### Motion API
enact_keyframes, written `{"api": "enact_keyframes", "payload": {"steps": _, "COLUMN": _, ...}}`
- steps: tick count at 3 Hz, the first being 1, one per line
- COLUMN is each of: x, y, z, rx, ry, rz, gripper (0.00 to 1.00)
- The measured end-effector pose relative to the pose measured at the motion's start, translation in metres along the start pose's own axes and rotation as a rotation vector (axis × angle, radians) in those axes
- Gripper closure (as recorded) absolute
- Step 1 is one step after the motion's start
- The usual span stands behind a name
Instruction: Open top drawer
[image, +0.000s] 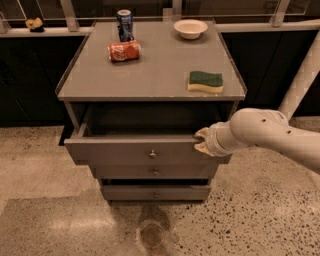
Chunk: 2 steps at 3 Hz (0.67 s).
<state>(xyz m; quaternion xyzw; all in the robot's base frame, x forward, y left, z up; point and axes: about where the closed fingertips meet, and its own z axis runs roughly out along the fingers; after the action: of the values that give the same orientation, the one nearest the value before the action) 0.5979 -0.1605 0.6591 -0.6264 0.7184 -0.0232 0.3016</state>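
The top drawer (130, 151) is a wide grey flat front with a small round metal knob (152, 154) at its centre. It stands pulled out from the cabinet, and its dark inside shows behind the front. My gripper (202, 141) comes in from the right on a white arm (270, 135). It sits at the upper edge of the drawer front, right of the knob. Two narrower grey drawer fronts (155, 172) with like knobs lie below.
On the grey cabinet top (150, 65) stand a blue can (124, 24), a red can lying on its side (124, 50), a white bowl (190, 28) and a green-and-yellow sponge (205, 81). A white post (302, 75) rises at the right. The floor is speckled terrazzo.
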Motion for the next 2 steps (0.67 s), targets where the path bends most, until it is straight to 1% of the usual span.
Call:
{"api": "enact_keyframes", "payload": {"steps": 1, "x": -0.0017, "y": 0.0044, "z": -0.0007, "rx": -0.002, "ry": -0.012, "rz": 0.002, "gripper": 1.0}}
{"api": "enact_keyframes", "payload": {"steps": 2, "x": -0.0024, "y": 0.0037, "z": -0.0022, "rx": -0.002, "ry": -0.012, "rz": 0.002, "gripper": 1.0}}
